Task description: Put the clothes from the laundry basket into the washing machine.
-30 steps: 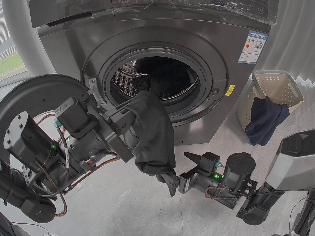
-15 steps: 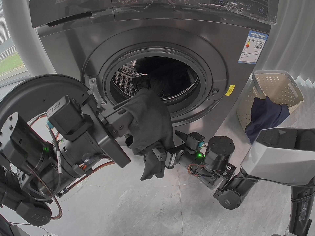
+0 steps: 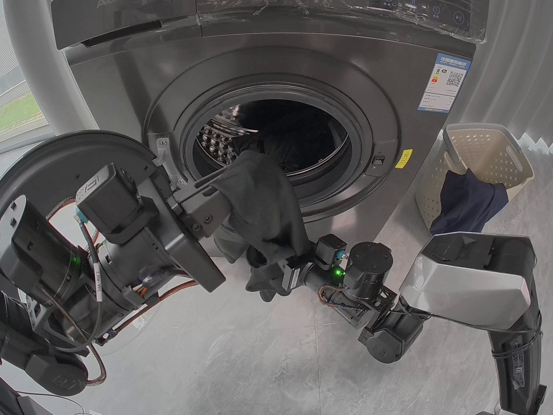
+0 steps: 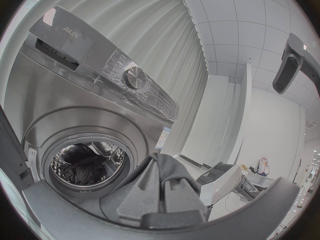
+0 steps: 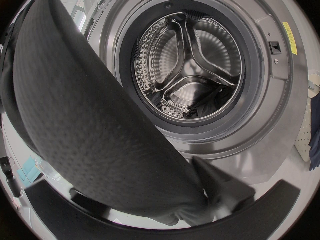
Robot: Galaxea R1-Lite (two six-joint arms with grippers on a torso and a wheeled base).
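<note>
The left gripper (image 3: 216,200) is clamping the upper fold of the dark grey knitted garment (image 3: 265,203), holding it just in front of the lower lip of the round drum opening (image 3: 271,139) of the silver front-loading washing machine (image 3: 288,59). In the head view the opening is lying close by at about one o'clock from that gripper, so the left arm is the nearer one for pushing inward. The garment's long axis is running from twelve to six o'clock. Its lower end is hanging outside the machine and bunching over the right gripper (image 3: 282,272), which is sitting at about five o'clock from the left one. With the cloth covering it, I cannot tell whether that gripper is gripping the fabric or merely propping it. The cream perforated plastic laundry basket (image 3: 501,151) is standing at four o'clock from the opening, a navy garment (image 3: 466,208) draping over its rim. What else it is holding is hard to make out.
</note>
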